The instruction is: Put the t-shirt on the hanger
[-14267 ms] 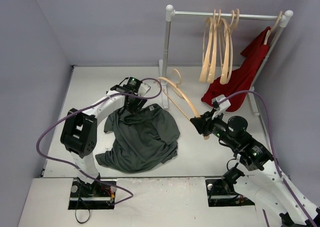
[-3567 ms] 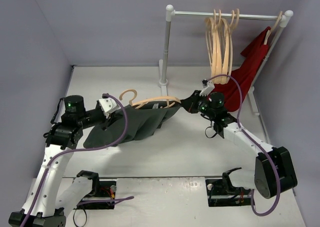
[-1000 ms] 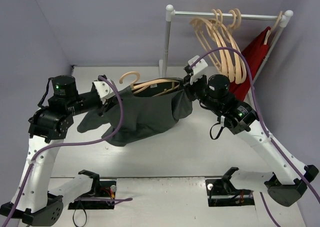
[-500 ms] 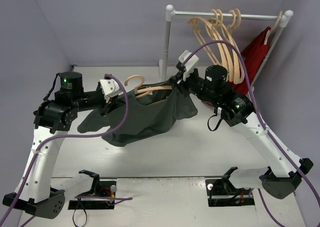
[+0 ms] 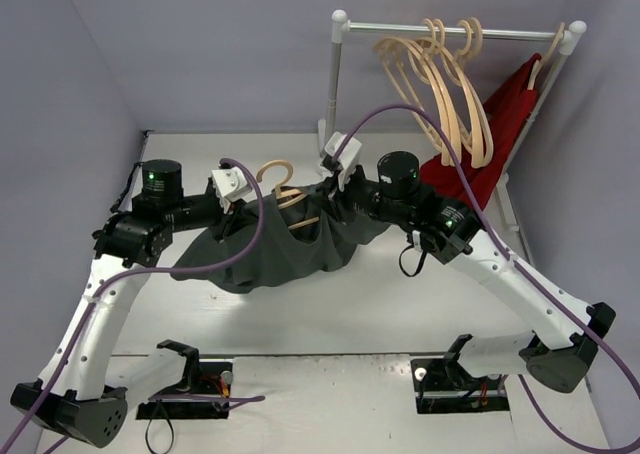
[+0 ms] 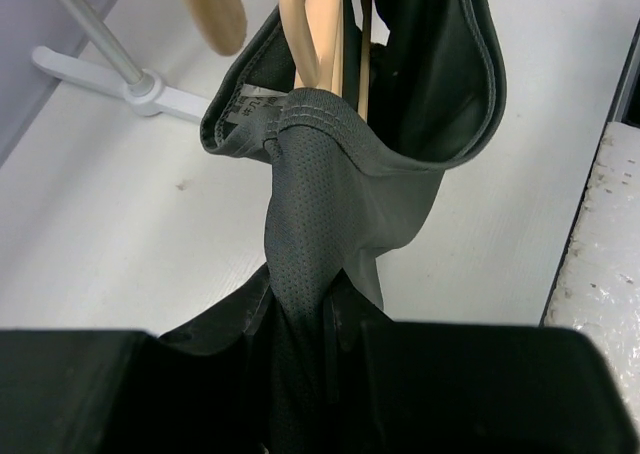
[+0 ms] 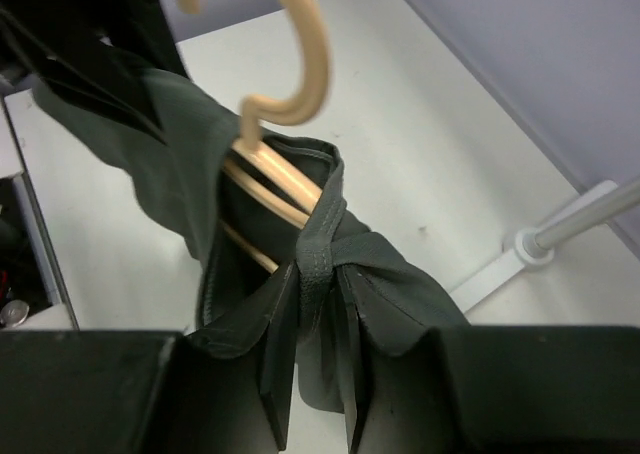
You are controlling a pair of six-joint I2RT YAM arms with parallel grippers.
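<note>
My left claw [image 6: 305, 319] pinched the t-shirt [image 5: 285, 254] at its collar, my right claw [image 7: 312, 374] pinched another edge. It hung between them above the table [image 5: 420, 304], the hanger [image 7: 290, 94] inside, hook protruding.

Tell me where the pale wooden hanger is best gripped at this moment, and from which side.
Probably grip the pale wooden hanger at its curved hook, coming from above. Its arms sit inside the dark grey-green cloth t-shirt, which the left end effector and right end effector pinch on either side; only the hook stands free.
</note>
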